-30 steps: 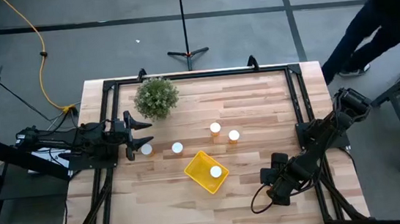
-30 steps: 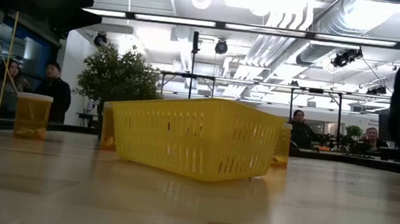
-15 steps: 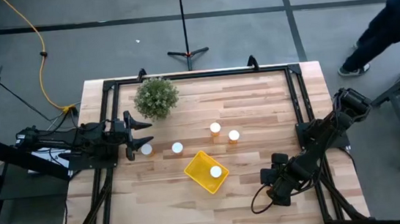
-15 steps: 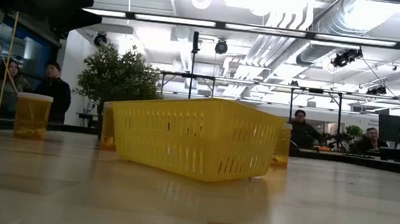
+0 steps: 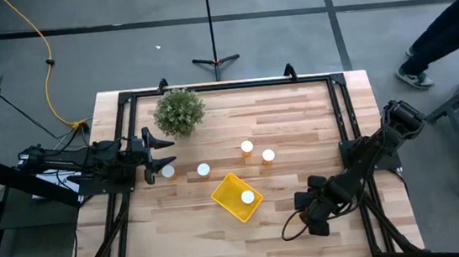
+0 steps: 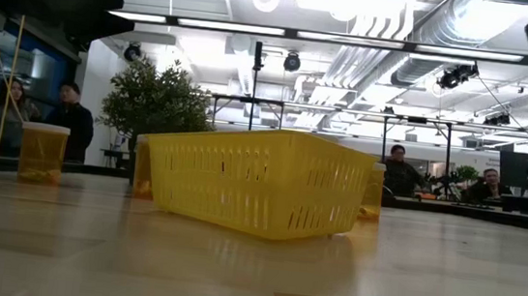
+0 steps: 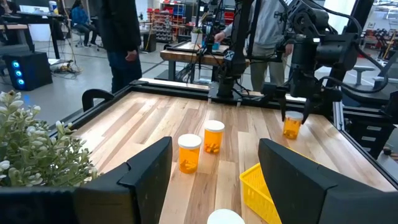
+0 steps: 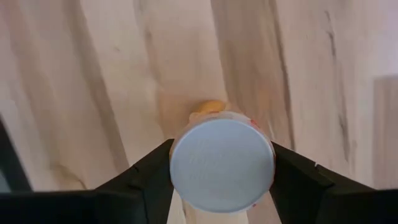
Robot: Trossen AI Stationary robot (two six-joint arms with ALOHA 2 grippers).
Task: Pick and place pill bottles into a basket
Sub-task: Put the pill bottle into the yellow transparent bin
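- Counting bottles from above: one pill bottle [image 5: 247, 197] sits inside the yellow basket [image 5: 226, 194], white cap up, so by my reckoning one is home
- Four more stand loose on the table [image 5: 296, 122]: a pair [image 5: 247, 147] and [image 5: 268, 154] just beyond the basket, one [image 5: 203, 170] to its left, one [image 5: 168, 171] right at the left arm
- The sixth bottle [image 8: 221, 164] is with the right gripper [image 5: 316, 219], low over the front right of the table; its wrist camera shows both fingers [image 8: 147, 179] pressed against the white cap, clamped on it, with bare wood underneath
- I judge this one is grasped and bound for the basket, which lies near, to the gripper's left; four more trips to go after it
- The left gripper [image 5: 153, 159] waits at the table's left edge, beside the potted plant [image 5: 180, 111], fingers spread wide, nothing between them
- Against the view a second ago, the right gripper has nudged a little toward the basket and its cable loop has swung with it; left arm, basket and loose bottles sit unchanged
- A person's leg [image 5: 447, 23] at the top right has stepped further away from the table
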